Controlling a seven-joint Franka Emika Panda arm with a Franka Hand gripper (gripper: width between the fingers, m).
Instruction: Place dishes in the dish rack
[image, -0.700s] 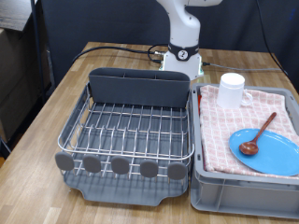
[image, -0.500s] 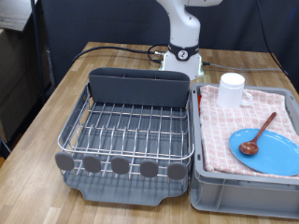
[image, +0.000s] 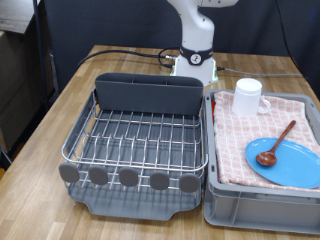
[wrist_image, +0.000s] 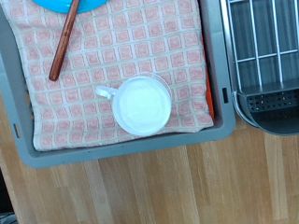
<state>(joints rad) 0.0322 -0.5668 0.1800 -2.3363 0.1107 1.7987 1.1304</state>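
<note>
The white cup (image: 247, 96) stands upside down on a red-and-white checked cloth (image: 245, 135) at the far end of a grey bin. The light-blue plate (image: 288, 160) lies on the cloth at the near right, with the reddish-brown wooden spoon (image: 276, 143) resting on it. The wire dish rack (image: 140, 138), with its dark grey caddy (image: 148, 95) and drip tray (image: 140, 203), holds nothing. The gripper does not show in either view. The wrist view looks straight down on the cup (wrist_image: 142, 104), with the spoon (wrist_image: 64, 42), the plate's edge (wrist_image: 70, 4) and the rack (wrist_image: 257, 37) around it.
The grey plastic bin (image: 262, 203) stands at the exterior view's right, tight against the rack. The arm's white base (image: 197, 55) stands behind both, with a black cable (image: 120, 55) trailing left. All sit on a wooden table (image: 40, 150).
</note>
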